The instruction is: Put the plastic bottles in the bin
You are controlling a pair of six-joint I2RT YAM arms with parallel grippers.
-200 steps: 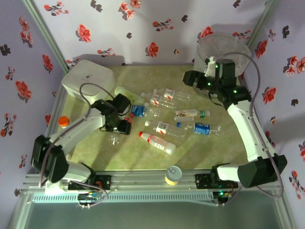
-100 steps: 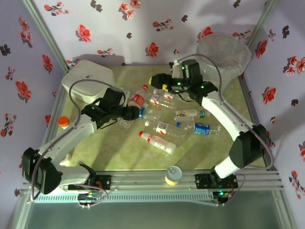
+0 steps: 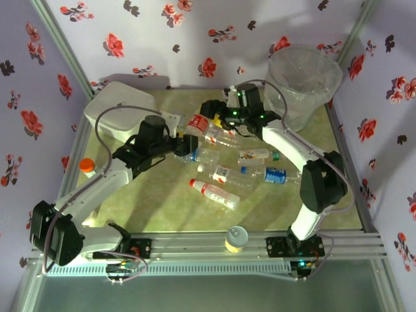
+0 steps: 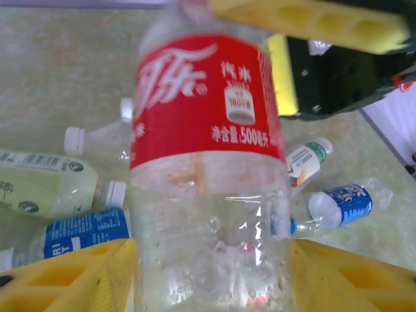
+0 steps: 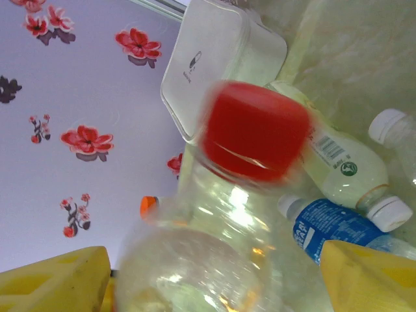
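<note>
A clear plastic bottle (image 3: 197, 123) with a red label and red cap (image 5: 253, 130) hangs above the table's back middle. My left gripper (image 3: 185, 144) is shut on its lower body (image 4: 208, 247), one yellow finger (image 4: 65, 279) on each side. My right gripper (image 3: 211, 112) stands open around its cap end (image 5: 214, 247), a small gap showing at each finger (image 5: 370, 273). Several more plastic bottles lie on the table, among them a red-labelled one (image 3: 214, 195) and a blue-labelled one (image 3: 276, 175). The bin (image 3: 292, 107) stands at the back right.
A white rounded box (image 3: 120, 107) sits at the back left. An orange-capped bottle (image 3: 86, 166) stands by the left edge. A yellow can (image 3: 236, 239) stands on the front rail. Flowered walls close in the table on three sides.
My left gripper lifted the red-labelled bottle off the table and carried it right and back. My right arm swung from the bin leftward to the bottle's cap end.
</note>
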